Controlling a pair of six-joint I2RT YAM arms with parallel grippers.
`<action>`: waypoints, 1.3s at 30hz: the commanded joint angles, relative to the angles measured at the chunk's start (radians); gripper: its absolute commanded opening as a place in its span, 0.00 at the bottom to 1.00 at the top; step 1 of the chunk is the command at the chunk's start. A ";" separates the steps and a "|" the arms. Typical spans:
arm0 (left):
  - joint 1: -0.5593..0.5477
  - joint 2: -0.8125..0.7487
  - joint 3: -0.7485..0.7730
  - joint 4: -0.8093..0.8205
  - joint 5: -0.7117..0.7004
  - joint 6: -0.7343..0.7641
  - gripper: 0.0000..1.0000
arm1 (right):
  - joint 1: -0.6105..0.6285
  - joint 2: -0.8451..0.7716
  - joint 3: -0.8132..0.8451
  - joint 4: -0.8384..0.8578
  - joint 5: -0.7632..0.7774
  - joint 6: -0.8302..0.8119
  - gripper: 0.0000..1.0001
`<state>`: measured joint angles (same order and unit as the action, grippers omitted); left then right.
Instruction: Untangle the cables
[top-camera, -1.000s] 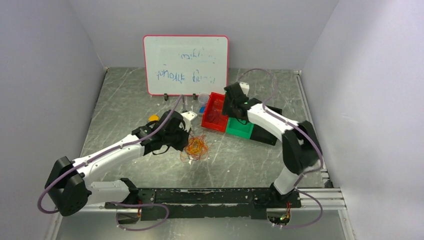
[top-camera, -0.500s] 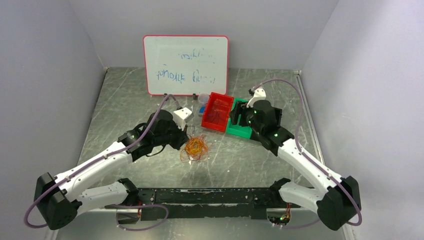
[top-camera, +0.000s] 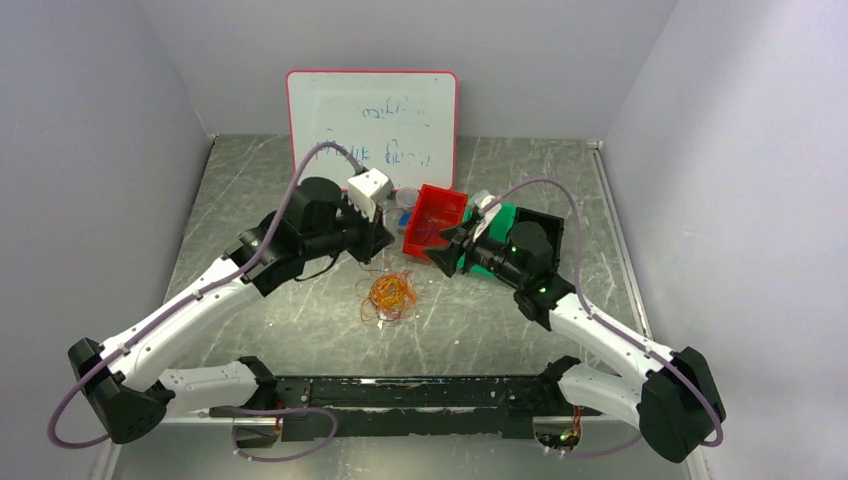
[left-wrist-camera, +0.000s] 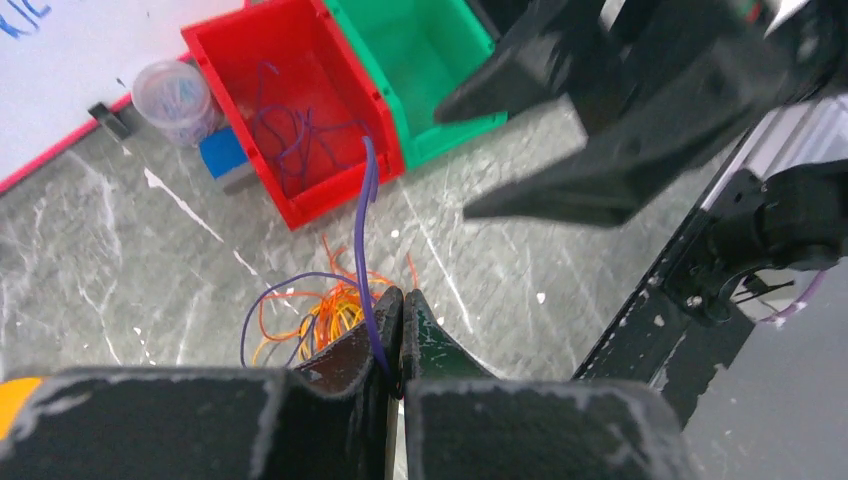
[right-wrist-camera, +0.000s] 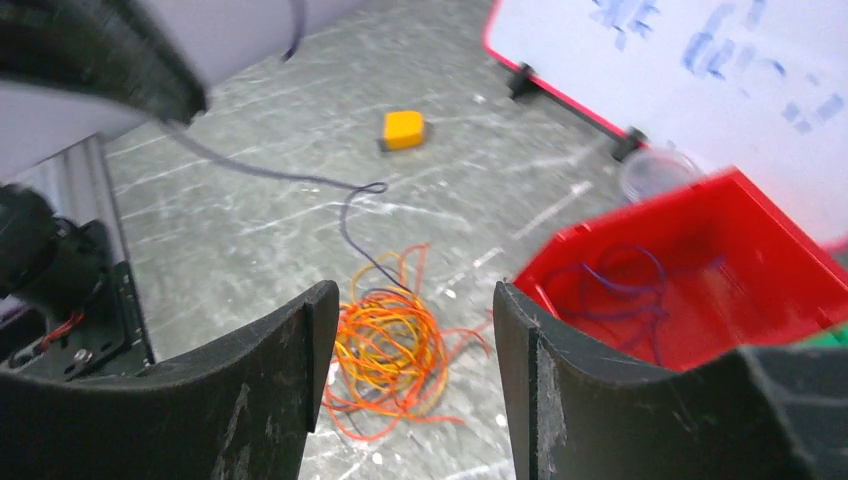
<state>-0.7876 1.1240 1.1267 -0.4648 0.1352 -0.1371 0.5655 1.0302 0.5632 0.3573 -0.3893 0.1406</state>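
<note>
The cables form a small orange and yellow tangle on the marble-patterned table, also seen in the left wrist view and the right wrist view. My left gripper is shut on a thin purple cable. It holds the cable above the tangle; the strand runs down into the tangle. My right gripper is open and empty. It is just right of the tangle and points at it, beside the red bin.
A red bin holds loose purple wires. A green bin stands next to it. A whiteboard stands at the back. A clear cup, a blue block and a yellow block lie nearby.
My left gripper has risen and moved back from the tangle, drawing the purple strand up. My right arm has swung from over the bins up and left toward the tangle.
</note>
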 joint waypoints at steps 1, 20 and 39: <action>-0.006 0.011 0.117 -0.037 -0.002 -0.045 0.07 | 0.074 0.035 -0.032 0.240 -0.091 -0.073 0.61; -0.006 0.000 0.310 -0.075 0.030 -0.102 0.07 | 0.272 0.368 -0.022 0.900 0.082 -0.143 0.58; -0.006 -0.070 0.260 -0.031 0.031 -0.128 0.07 | 0.276 0.481 0.074 0.924 0.150 -0.125 0.18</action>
<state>-0.7876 1.0779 1.4006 -0.5278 0.1581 -0.2512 0.8391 1.5085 0.5987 1.2556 -0.2287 0.0025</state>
